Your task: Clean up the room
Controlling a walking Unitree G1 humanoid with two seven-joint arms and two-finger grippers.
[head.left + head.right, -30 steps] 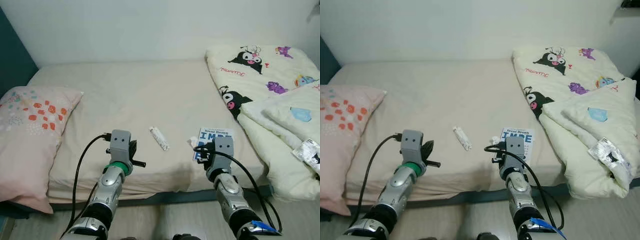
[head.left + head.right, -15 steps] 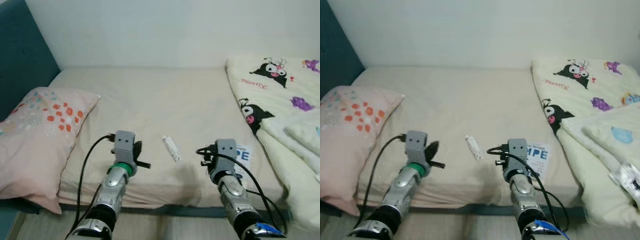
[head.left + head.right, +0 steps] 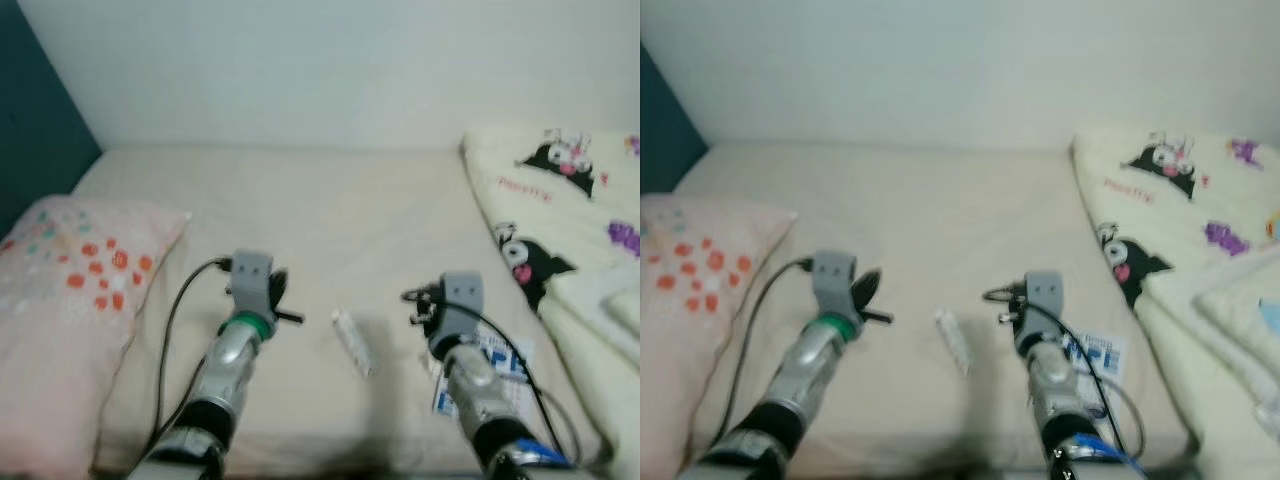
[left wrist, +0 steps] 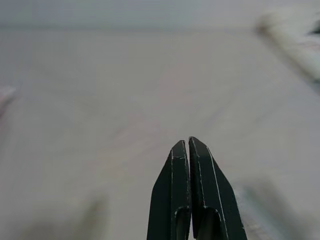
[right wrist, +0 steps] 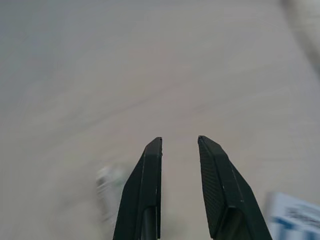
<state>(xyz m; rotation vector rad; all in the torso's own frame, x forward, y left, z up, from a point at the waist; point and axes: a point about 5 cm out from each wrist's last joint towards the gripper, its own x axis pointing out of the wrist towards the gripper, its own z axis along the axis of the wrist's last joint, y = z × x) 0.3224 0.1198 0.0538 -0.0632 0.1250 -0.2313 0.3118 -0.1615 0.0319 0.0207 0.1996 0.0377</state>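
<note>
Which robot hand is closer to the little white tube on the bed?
The right gripper, though only slightly. The white tube lies on the mattress between both arms; the left gripper hovers a bit farther off on its other side.

Beige bed (image 3: pixel 300 210) against pale wall (image 3: pixel 300 70); dark teal headboard (image 3: pixel 35 130) at bed's left end. Soft, even light; blurred.
</note>
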